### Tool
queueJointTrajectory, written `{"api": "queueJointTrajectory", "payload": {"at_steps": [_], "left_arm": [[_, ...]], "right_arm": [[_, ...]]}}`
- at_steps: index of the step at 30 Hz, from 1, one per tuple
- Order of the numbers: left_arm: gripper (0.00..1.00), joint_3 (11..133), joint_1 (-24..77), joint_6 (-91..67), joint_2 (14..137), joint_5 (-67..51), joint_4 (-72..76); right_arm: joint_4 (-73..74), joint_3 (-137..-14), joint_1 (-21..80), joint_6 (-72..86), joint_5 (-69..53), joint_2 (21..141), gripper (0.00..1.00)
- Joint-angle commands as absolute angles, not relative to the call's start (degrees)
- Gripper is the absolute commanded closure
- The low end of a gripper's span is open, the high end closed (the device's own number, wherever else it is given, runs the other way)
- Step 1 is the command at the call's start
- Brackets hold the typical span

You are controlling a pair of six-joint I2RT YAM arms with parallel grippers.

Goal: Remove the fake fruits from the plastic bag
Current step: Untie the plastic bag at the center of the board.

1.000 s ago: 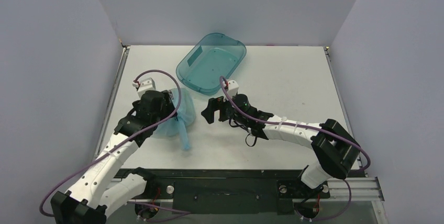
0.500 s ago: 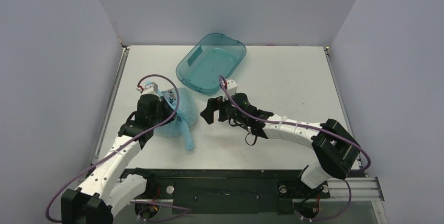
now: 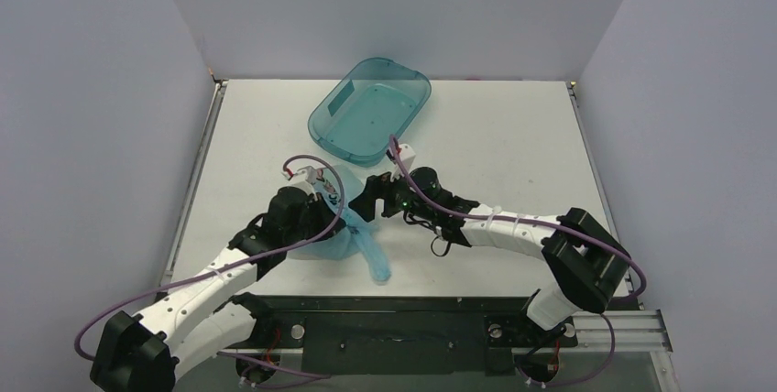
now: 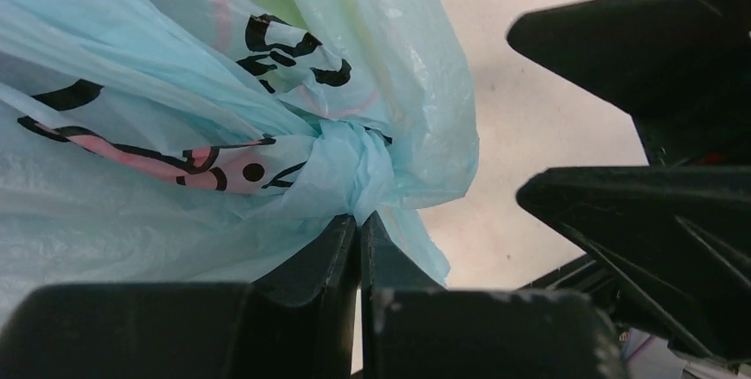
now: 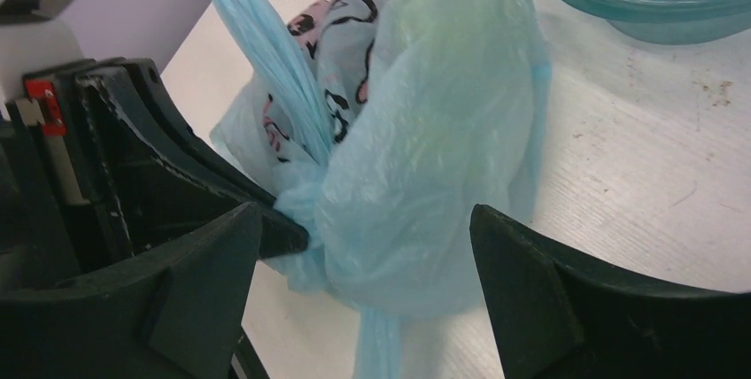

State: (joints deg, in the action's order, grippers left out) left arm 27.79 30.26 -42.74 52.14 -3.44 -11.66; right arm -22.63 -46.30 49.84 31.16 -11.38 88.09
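Observation:
The plastic bag [image 3: 333,244] is light blue with pink and black print and lies on the table between the two arms. My left gripper [image 4: 359,220] is shut on its gathered neck [image 5: 297,211]. In the right wrist view the bulging bag [image 5: 425,131] sits between the wide-apart fingers of my right gripper [image 5: 367,259], which is open and straddles it. The fake fruits are hidden inside; only a pale green tint [image 5: 447,29] shows through the plastic. A handle loop [image 3: 377,265] trails toward the near edge.
A teal transparent tub [image 3: 371,113] stands at the back centre of the white table, just beyond the bag. The right gripper's black fingers [image 4: 638,211] fill the right side of the left wrist view. Grey walls enclose the table on three sides.
My left gripper has closed on the bag's neck and dragged the bag right and nearer, bringing it between the right gripper's fingers. The right gripper's fingers have narrowed slightly.

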Motion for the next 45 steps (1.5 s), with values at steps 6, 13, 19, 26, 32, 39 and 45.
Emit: {"api": "queueJointTrajectory", "payload": {"at_steps": [6, 13, 19, 26, 32, 39, 45], "left_arm": [[1.0, 26.0, 34.0, -49.7, 51.0, 2.0, -4.9], [1.0, 23.5, 34.0, -53.5, 48.6, 1.5, -1.8], [1.0, 23.7, 34.0, -53.5, 46.1, 1.4, -3.3], [1.0, 24.8, 34.0, -53.9, 44.7, 3.3, -6.7], [1.0, 26.4, 33.5, -53.8, 41.4, 10.6, -16.1], [1.0, 33.3, 31.3, -50.2, 37.8, 21.1, -33.0], [1.0, 35.6, 31.0, -48.7, 35.8, 24.0, -38.9]], "right_arm": [[-28.8, -49.5, 50.1, 33.9, -17.4, 92.4, 0.28], [-27.3, -50.3, 50.1, 33.3, -15.7, 94.3, 0.39], [-24.8, -51.5, 50.3, 31.9, -14.9, 95.5, 0.58], [-24.2, -49.7, 50.4, 30.4, -9.7, 93.6, 0.98], [-24.6, -47.6, 49.9, 30.5, -6.2, 91.0, 1.0], [-26.2, -44.2, 46.7, 32.7, -3.8, 88.6, 1.0], [-26.9, -43.1, 44.9, 33.6, -4.2, 87.5, 1.0]]}}
